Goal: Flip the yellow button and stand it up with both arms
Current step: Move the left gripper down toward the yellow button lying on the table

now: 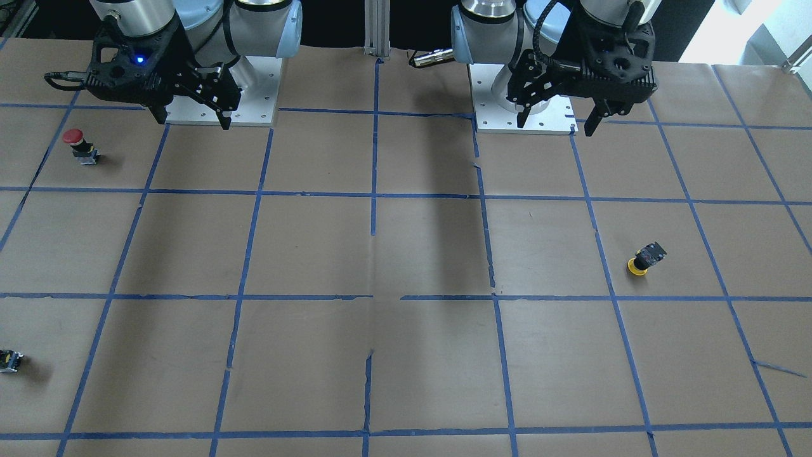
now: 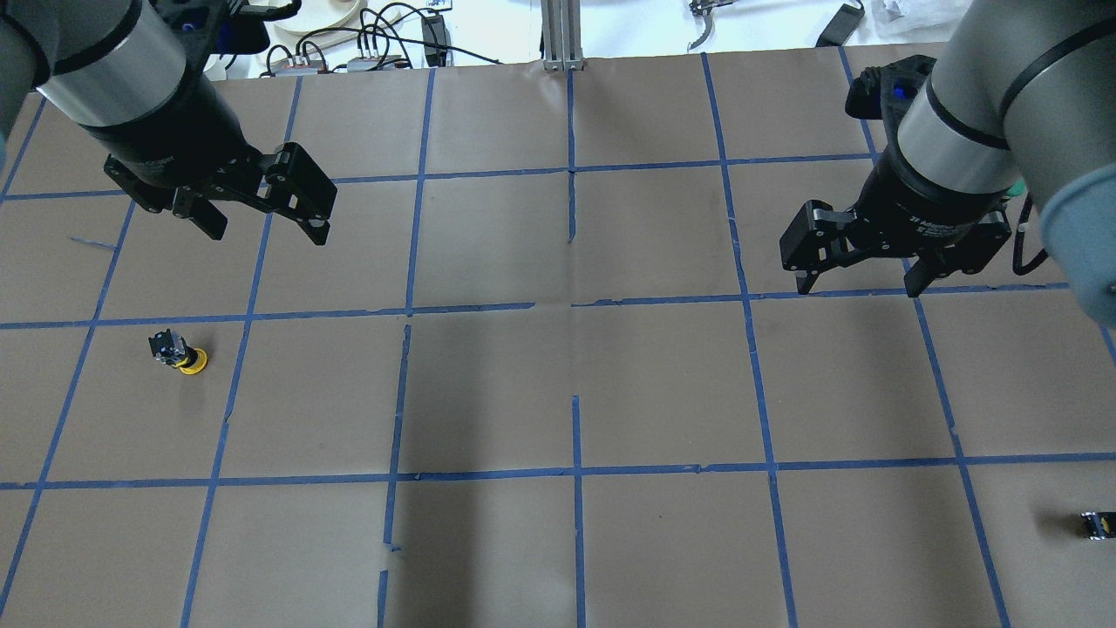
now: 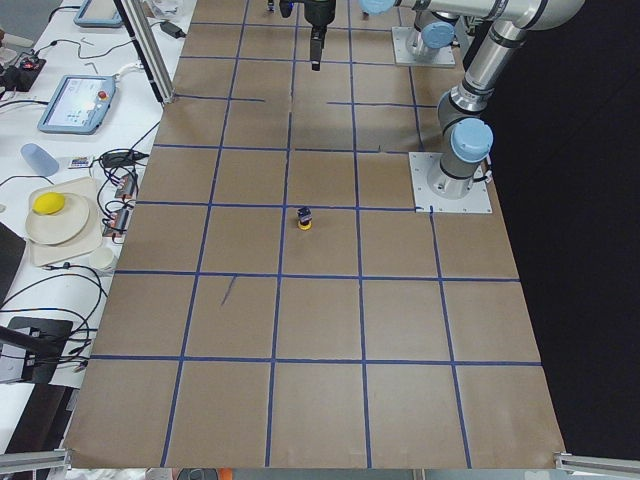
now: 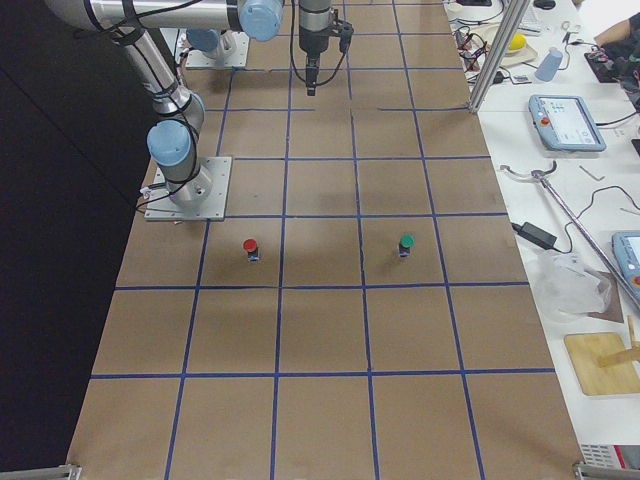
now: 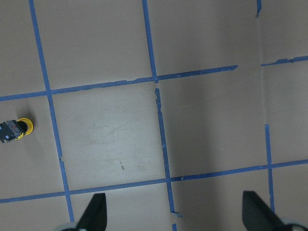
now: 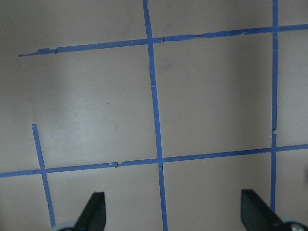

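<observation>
The yellow button (image 1: 646, 258) lies tipped on the brown paper, its yellow cap down against the table and its black body angled up. It also shows in the overhead view (image 2: 179, 351), the exterior left view (image 3: 306, 217) and at the left edge of the left wrist view (image 5: 15, 130). My left gripper (image 2: 266, 231) hangs open and empty above the table, well back from the button; it also shows in the front view (image 1: 557, 125). My right gripper (image 2: 859, 286) is open and empty on the other side (image 1: 190, 120).
A red-capped button (image 1: 81, 146) stands near the right arm's base. A green-capped button (image 4: 406, 244) stands further out. The red-capped button's dark body shows at the overhead view's right edge. Blue tape lines grid the paper. White base plates (image 1: 254, 95) sit at the back.
</observation>
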### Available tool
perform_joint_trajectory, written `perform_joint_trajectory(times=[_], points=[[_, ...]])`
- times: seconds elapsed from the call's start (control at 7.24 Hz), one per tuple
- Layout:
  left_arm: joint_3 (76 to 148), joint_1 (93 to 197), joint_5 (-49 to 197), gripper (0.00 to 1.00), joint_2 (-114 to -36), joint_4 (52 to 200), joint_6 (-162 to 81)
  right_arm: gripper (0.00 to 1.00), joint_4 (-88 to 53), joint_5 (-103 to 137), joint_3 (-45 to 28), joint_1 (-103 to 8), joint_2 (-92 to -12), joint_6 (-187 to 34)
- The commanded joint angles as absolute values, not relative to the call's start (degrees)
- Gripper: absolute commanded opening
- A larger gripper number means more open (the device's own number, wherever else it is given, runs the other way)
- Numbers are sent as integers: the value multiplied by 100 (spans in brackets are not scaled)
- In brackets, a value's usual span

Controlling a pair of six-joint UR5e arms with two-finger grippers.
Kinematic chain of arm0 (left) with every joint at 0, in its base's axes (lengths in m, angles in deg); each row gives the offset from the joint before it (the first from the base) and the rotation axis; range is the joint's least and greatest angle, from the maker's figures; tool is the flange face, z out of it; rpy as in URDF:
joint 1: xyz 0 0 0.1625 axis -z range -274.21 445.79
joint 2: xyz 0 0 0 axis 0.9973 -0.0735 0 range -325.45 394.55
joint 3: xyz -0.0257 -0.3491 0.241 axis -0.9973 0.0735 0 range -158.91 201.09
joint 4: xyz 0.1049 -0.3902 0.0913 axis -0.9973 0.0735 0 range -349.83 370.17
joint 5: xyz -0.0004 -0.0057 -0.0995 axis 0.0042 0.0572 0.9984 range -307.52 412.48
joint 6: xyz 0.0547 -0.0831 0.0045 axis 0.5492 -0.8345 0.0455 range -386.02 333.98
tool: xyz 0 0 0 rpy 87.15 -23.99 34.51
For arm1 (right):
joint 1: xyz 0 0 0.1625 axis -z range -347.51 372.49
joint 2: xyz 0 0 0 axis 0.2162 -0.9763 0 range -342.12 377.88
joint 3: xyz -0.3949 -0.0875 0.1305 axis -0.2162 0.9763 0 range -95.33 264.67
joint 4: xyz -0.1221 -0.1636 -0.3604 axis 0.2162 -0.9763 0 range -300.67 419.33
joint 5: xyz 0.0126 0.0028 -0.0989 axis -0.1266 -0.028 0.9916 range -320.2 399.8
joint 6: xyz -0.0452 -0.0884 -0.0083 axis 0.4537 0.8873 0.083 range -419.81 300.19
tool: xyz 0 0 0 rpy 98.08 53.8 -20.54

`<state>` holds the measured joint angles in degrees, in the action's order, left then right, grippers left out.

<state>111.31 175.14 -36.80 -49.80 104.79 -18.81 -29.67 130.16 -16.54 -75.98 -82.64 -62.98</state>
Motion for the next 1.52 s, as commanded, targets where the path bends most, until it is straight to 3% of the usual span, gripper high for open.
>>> perform_joint_trajectory(times=[0.0, 0.28, 0.69, 1.38], points=[[11144, 17474, -3673, 100, -5009, 10483, -1846, 100, -2970, 13016, -1658, -7593, -8266, -6297], [11283, 17046, -3708, 100, -5044, 10474, -1506, 100, -2961, 13016, -1658, -7602, -8266, -6297], [11907, 15613, -3699, 100, -5193, 10256, -508, 100, -2979, 13016, -1658, -7602, -8266, -6297], [12724, 14539, -3908, 95, -6527, 7816, -79, 100, -2961, 13016, -1658, -7602, -8266, -6262]])
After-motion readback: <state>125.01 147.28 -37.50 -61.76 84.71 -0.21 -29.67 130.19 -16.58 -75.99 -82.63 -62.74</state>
